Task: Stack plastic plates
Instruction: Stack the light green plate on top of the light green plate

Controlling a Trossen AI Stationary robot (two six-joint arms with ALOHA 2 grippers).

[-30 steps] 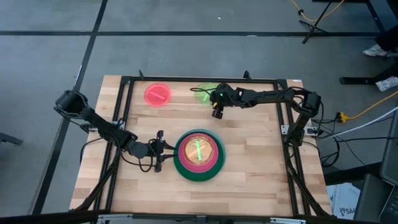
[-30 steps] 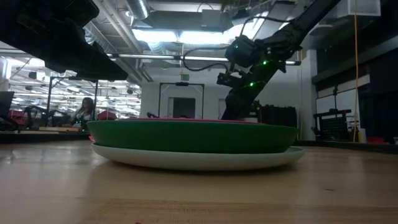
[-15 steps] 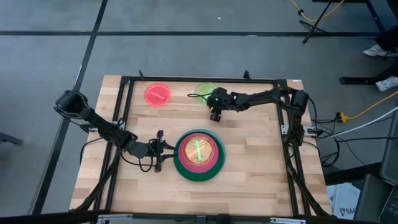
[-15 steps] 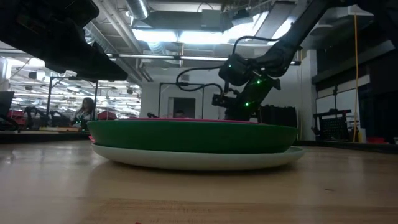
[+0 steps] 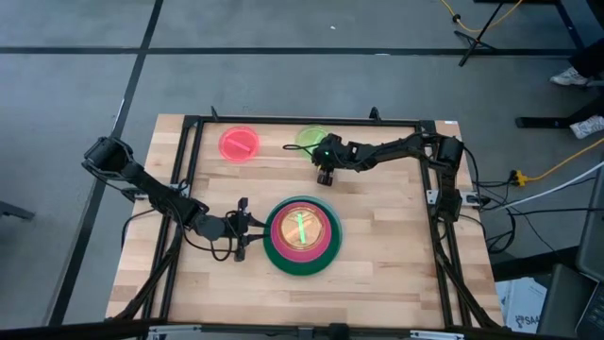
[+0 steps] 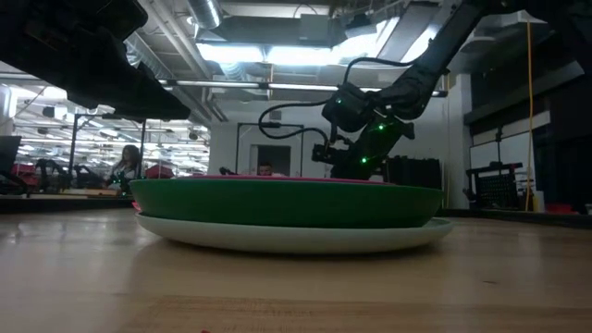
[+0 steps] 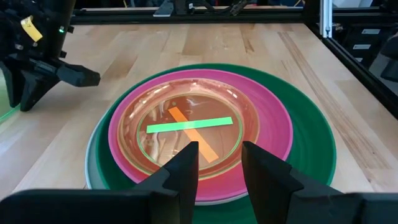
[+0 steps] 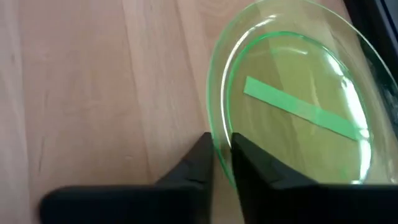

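my right tool pinches the rim of the lime green plate near the counter's far edge; i'd lift level, clearing the wood, before carrying toward the stack.

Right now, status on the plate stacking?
Right gripper pinching the lime plate rim at the table's far edge. Left gripper open beside the stack. Pink plate still loose. Nothing in the way.
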